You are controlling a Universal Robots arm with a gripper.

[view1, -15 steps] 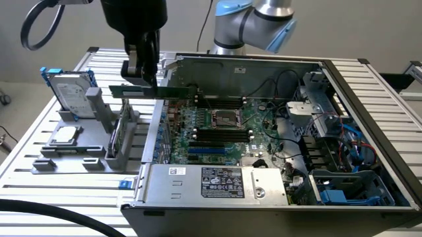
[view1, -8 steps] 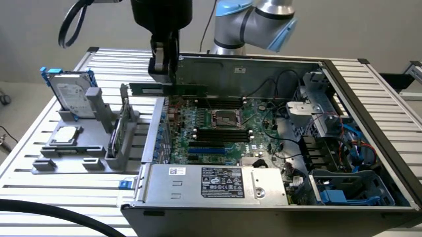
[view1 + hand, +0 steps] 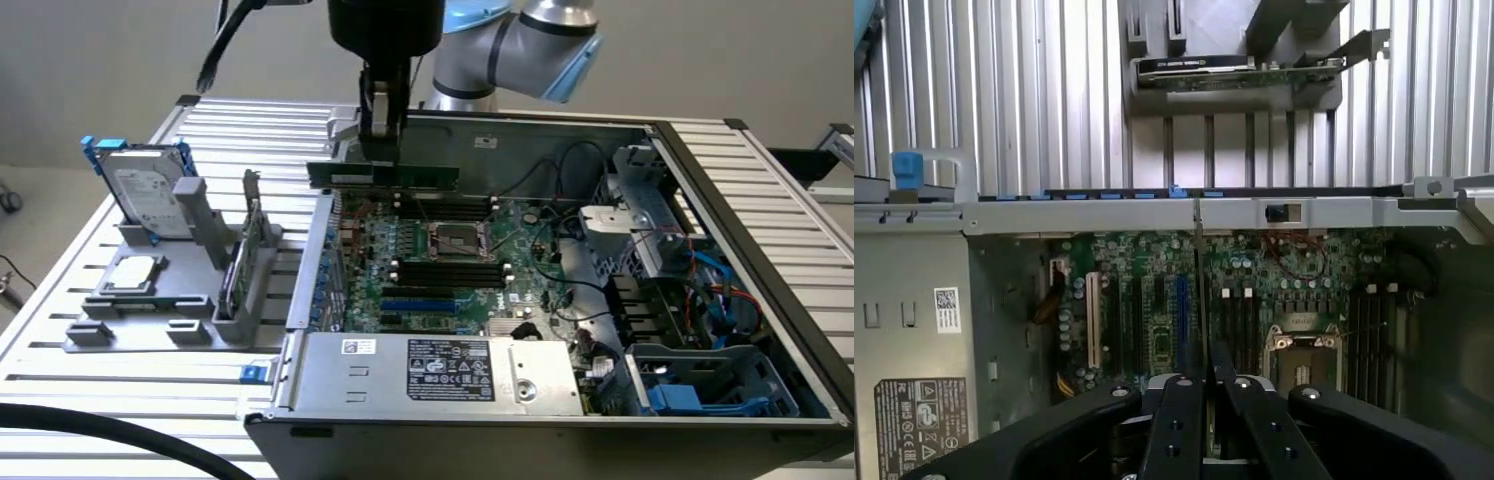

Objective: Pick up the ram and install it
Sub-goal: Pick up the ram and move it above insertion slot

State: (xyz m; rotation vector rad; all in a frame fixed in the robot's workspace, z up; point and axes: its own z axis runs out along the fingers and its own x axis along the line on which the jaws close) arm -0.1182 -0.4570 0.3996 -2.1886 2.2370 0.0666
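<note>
The ram [image 3: 384, 176], a long thin dark-green stick, hangs level above the far part of the motherboard [image 3: 441, 250] inside the open computer case. My gripper [image 3: 379, 160] comes down from above and is shut on the ram's middle. In the wrist view the ram [image 3: 1199, 300] shows edge-on as a thin line between my black fingers [image 3: 1179, 425], over the board's slots. Black memory slots [image 3: 447, 210] lie just below the ram, beside the processor socket [image 3: 451, 240], with more slots [image 3: 447, 272] on its near side.
A grey holder [image 3: 174, 300] on the exterior view's left carries a silver hard drive with blue bracket [image 3: 147, 190], a small square chip [image 3: 134, 272] and an upright card [image 3: 247, 250]. The power supply [image 3: 441, 370] fills the case's near side. Cables and drive cages [image 3: 667, 300] crowd its right.
</note>
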